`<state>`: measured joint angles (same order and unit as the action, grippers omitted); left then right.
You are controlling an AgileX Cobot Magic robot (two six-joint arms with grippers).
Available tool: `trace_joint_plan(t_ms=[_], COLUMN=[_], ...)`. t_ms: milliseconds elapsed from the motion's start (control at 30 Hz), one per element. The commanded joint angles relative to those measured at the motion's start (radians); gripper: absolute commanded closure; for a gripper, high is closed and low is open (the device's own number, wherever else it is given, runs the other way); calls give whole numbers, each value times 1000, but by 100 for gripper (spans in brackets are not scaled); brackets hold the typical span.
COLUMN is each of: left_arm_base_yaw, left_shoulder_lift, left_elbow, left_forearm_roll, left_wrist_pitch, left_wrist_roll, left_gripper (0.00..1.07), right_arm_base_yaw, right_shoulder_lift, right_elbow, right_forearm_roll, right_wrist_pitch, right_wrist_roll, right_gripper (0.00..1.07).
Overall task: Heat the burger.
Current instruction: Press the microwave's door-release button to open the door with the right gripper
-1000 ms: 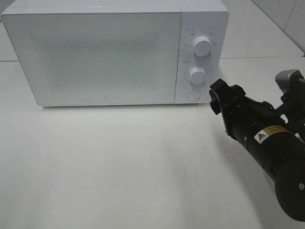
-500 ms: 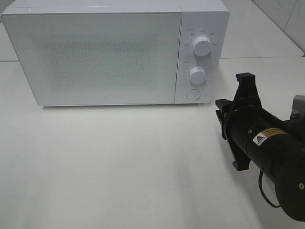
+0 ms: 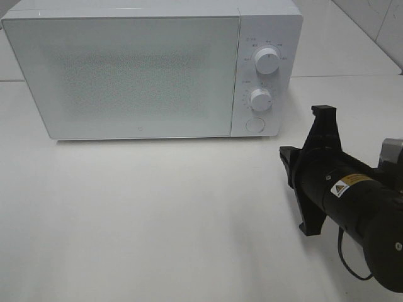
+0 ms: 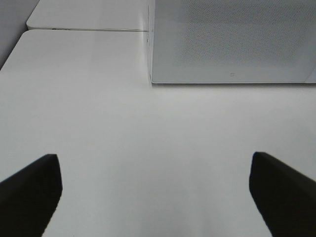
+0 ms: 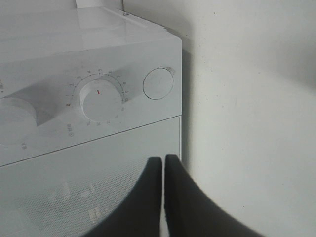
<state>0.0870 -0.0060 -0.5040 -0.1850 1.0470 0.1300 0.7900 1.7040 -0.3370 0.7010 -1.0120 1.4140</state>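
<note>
My right gripper (image 5: 163, 159), fingers pressed together, has sunk a little near the lower knob (image 3: 260, 99) of the microwave (image 3: 126, 7) since 1 s ago and rolled over; my left gripper (image 4: 154, 158) hangs spread. The burger is out of sight, I judge behind the shut door (image 3: 126, 75) ahead, heating

Right pincer (image 5: 163, 159) pressed closed and rolled on its side — left pincer (image 4: 154, 158) spread wide apart.
</note>
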Motion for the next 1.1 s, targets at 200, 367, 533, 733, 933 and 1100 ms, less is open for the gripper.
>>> trace_joint_plan(t_ms=[200, 367, 533, 733, 933, 1100], left_arm_base_yaw=[-6, -6, -6, -6, -6, -6], left_shoulder_lift=[-20, -20, -20, -20, -20, -20], left_elbow=[0, 0, 0, 0, 0, 0], left_forearm_roll=[-2, -2, -2, -2, -1, -1], left_wrist_pitch=[-9, -9, -9, -9, -9, -9], left_wrist_roll=[-1, -1, -1, -1, -1, -1], left_gripper=[9, 9, 9, 9, 9, 9], right_arm_base_yaw=[0, -1, -1, -1, -12, -58], right_shoulder_lift=[62, 104, 131, 206, 243, 266], right_elbow=[-67, -108, -137, -195, -239, -272], right_forearm_roll=[-13, -14, -16, -21, -46, -85], right_wrist_pitch=[-2, -2, -2, -2, 1, 31], right_wrist_roll=[8, 8, 8, 8, 8, 8], right_gripper=[107, 107, 107, 107, 107, 107])
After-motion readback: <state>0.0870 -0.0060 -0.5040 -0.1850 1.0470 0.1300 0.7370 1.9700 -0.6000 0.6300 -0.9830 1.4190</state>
